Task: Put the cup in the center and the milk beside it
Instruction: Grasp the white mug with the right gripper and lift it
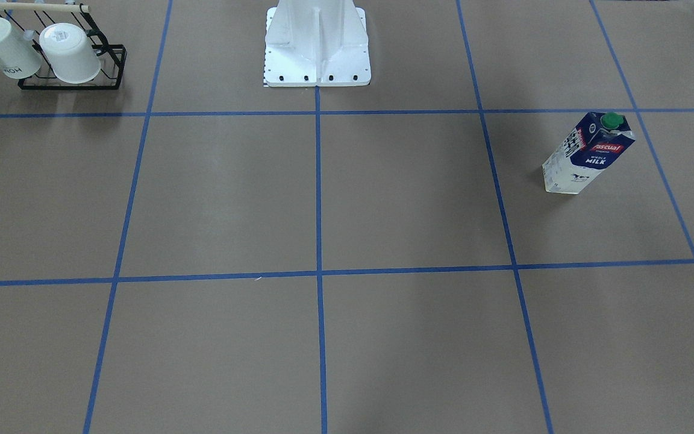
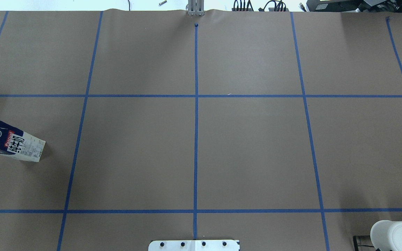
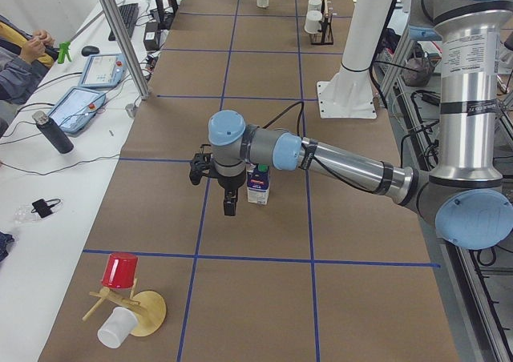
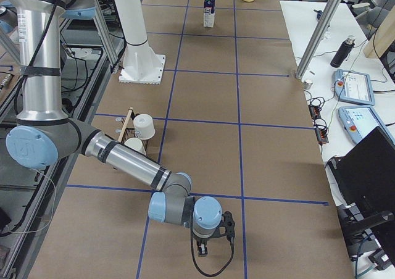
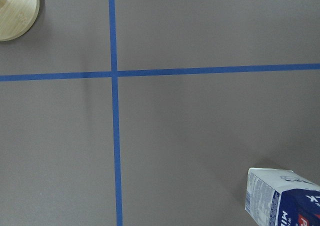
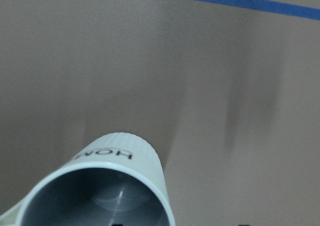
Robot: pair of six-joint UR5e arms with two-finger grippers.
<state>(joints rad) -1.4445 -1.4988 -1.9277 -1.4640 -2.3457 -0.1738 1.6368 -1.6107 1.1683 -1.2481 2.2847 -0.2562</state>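
Milk (image 1: 591, 154) is standing upright on the tabletop (image 1: 413, 193) at left; the cup (image 1: 0, 48) is resting tipped on a rack (image 1: 73, 86) at right. Neither the left end effector (image 3: 230, 207) nor the right end effector (image 4: 202, 248) is clenched.

My counter (image 2: 257, 157) lay covered edge to edge in brown paper, ruled into large squares by blue tape lines (image 2: 196, 139). Along its far edge ran a white side table (image 3: 56, 254) that carried two tablets (image 3: 78, 108), a keyboard (image 3: 127, 18), a dark bottle (image 3: 52, 132) and loose cables. Slanted aluminium posts (image 3: 120, 38) rose where table and counter met. Past the far right corner a black laptop (image 4: 370, 165) stood open. The light fell soft and even from above, and left only faint shadows on the paper.
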